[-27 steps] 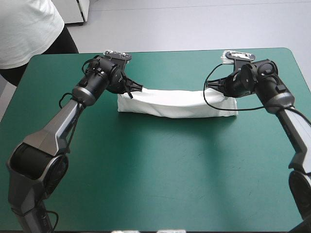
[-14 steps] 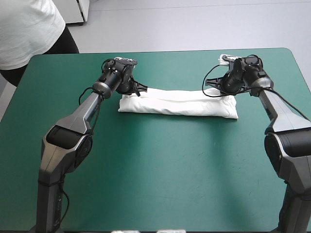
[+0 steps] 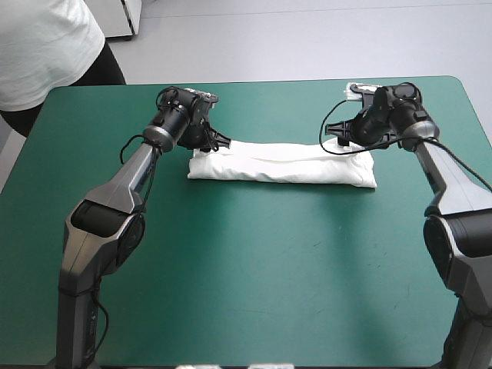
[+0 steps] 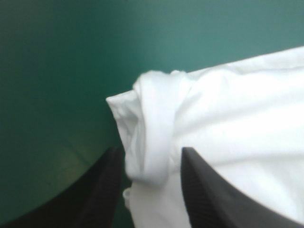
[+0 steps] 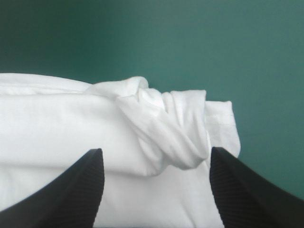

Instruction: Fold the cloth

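The T-shirt [image 3: 280, 164] lies on the bench [image 3: 246, 292] as a long, narrow folded band. In the high view its length runs from 9 o'clock to 3 o'clock. It sits in the far half of the teal-green cover [image 3: 254, 254], a little toward 12 o'clock from the middle.

The left hand [image 3: 218, 141] is at the 9 o'clock end of the band, on its far side and low over the cloth. In the left wrist view its black fingers [image 4: 102, 190] stand apart at a moderate width, and a rolled edge of the cloth fills the gap between them. Ahead of them the corner of the band reaches out over bare cover.

The right hand [image 3: 339, 138] is at the 3 o'clock end, also on the far side. In the right wrist view its fingers [image 5: 232, 185] stand wide apart, with a bunched, twisted fold ahead of them and between them. I cannot tell whether the fingertips touch the cloth.

The near long edge of the band is fairly straight. From it toward 6 o'clock the cover is open as far as the near edge of the bench. Toward 12 o'clock only a narrow strip separates the hands from the far edge. Both ends of the band are well apart from the side edges.
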